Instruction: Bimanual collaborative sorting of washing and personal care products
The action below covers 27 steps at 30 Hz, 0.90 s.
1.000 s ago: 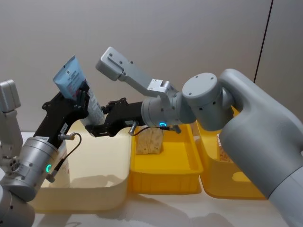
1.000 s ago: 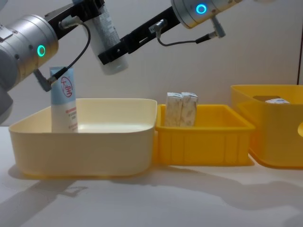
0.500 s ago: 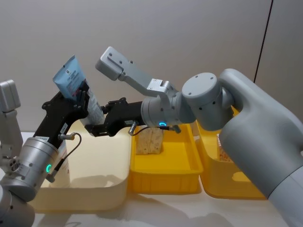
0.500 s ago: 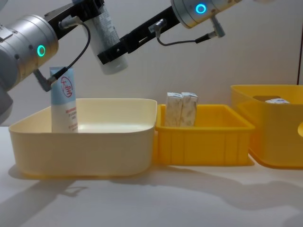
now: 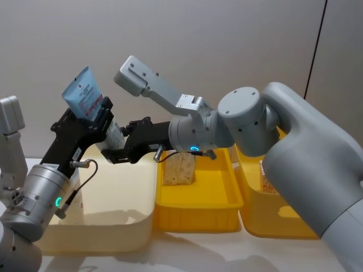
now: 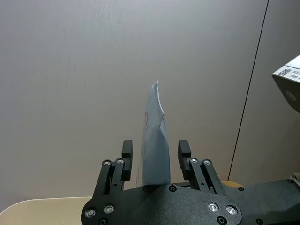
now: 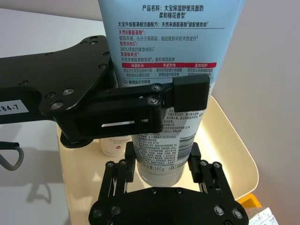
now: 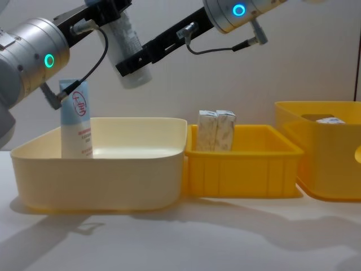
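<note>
Small shift since a moment ago: the left claw has opened around the tube (image 5: 93,110) held up over the cream bin (image 5: 122,235). Everything else sits as it did.

Only the right claw holds that tube. The left claw is opening around it partway up the flattened body; from the left wrist the tube shows edge-on as a thin pale blade between the two black fingers (image 6: 127,154). The right claw (image 5: 113,152) closes around the round white cap end, its fingers (image 7: 123,176) pressed to either side of the printed label.

The tube is soft glossy plastic, light blue shading to white, with dense print and a red band. A second tube (image 8: 75,119) stands upright on its cap in the cream bin's near left corner, red round logo facing the chest camera. The bin is smooth, rounded and shallow.

Next to it, touching, is a ribbed yellow bin (image 8: 242,169) with two small white cartons (image 8: 216,130) standing side by side, pink-orange print too fine to read. A deeper yellow bin (image 8: 327,164) at right is cut off by the frame; one carton top (image 8: 330,120) peeks above its rim. All sit on the white counter (image 8: 197,237).
</note>
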Motion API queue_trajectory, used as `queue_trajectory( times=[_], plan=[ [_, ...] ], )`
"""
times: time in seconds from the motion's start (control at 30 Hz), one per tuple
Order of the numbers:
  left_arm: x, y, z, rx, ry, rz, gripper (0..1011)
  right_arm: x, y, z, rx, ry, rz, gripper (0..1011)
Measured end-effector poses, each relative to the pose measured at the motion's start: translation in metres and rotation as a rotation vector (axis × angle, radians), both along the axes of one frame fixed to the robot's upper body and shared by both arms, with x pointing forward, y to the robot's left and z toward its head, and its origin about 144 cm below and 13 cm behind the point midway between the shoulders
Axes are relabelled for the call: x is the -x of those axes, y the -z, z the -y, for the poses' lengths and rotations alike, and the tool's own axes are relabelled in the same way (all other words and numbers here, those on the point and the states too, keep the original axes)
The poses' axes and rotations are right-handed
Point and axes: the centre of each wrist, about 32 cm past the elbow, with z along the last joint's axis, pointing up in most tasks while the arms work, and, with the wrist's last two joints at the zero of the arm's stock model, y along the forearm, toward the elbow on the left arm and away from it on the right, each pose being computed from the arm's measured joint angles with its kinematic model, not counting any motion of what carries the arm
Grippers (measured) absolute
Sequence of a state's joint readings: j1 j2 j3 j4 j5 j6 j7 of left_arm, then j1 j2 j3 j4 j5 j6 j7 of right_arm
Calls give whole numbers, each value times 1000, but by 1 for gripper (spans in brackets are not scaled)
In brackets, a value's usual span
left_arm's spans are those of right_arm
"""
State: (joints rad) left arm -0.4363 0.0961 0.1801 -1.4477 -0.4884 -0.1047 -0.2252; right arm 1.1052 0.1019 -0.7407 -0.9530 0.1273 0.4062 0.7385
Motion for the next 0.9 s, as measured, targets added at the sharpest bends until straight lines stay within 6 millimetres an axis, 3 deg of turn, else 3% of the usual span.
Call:
queue_trajectory(
  times=[0.2,0.5,0.9],
  plan=[
    [0,0,0,0,0,0,755,-1,-1,1,1,5,2,652],
    [0,0,0,0,0,0,996,-3,-4,13,14,72,10,652],
    [0,0,0,0,0,0,1000,-4,-14,36,34,209,25,652]
  ],
)
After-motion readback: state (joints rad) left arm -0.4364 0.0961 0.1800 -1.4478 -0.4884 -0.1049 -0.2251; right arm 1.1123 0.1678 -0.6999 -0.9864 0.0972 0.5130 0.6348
